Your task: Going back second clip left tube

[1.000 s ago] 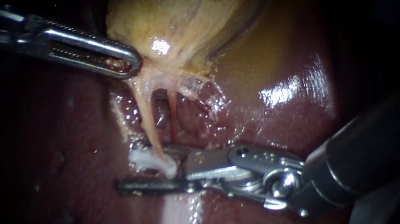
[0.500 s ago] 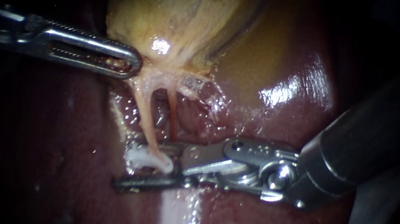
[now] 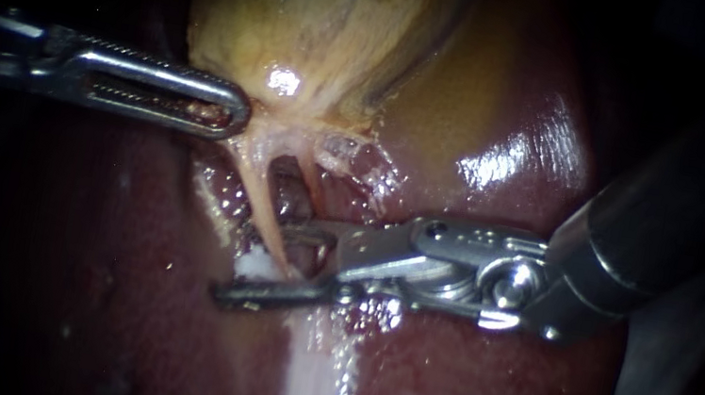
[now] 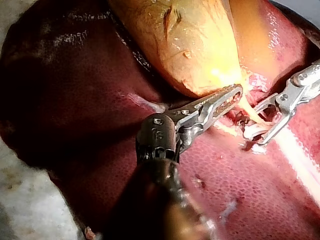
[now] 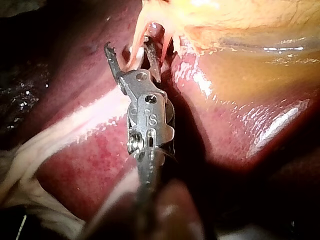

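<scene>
Dark liver [image 3: 455, 387] beneath, left tool [image 3: 231, 110] clamped on gallbladder [image 3: 325, 21], right tool [image 3: 246, 263] open astride left tube [image 3: 262, 197] at its white clip [image 3: 258, 260]

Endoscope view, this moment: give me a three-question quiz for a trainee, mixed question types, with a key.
1. True or false: the right instrument has its jaws shut, with nothing between them.
2. Fill in: the left instrument grips the ____ at its narrow end.
3. The white clip sits on: A the pale tube; B the left instrument's shaft; C the right instrument's shaft.
Key: 1 false, they stand open astride the tube. 2 gallbladder. 3 A.
</scene>
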You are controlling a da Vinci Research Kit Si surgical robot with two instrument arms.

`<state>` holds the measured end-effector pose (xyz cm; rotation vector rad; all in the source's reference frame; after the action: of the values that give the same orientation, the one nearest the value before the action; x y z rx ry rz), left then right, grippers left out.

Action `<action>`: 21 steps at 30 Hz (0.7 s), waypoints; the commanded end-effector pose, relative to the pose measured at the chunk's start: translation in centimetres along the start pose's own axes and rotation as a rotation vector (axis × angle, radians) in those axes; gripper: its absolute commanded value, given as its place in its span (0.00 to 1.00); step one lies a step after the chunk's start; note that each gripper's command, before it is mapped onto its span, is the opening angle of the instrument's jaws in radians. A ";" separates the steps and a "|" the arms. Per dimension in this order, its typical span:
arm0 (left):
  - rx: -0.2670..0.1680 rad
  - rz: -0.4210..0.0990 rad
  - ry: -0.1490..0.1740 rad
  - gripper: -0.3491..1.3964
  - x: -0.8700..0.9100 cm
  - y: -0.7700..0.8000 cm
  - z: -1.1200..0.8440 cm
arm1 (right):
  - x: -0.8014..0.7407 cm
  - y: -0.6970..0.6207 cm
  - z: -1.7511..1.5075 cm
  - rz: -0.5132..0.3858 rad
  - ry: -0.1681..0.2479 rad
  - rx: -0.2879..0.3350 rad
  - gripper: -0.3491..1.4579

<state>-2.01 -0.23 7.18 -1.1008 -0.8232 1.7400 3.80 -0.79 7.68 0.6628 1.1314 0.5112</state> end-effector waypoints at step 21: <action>-0.001 0.000 0.000 0.00 0.00 0.01 -0.01 | 0.23 -0.15 -0.75 -0.014 0.000 0.022 0.47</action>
<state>-2.00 -0.23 7.17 -1.1009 -0.8239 1.7404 3.14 -0.56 7.18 0.6766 1.1429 0.4866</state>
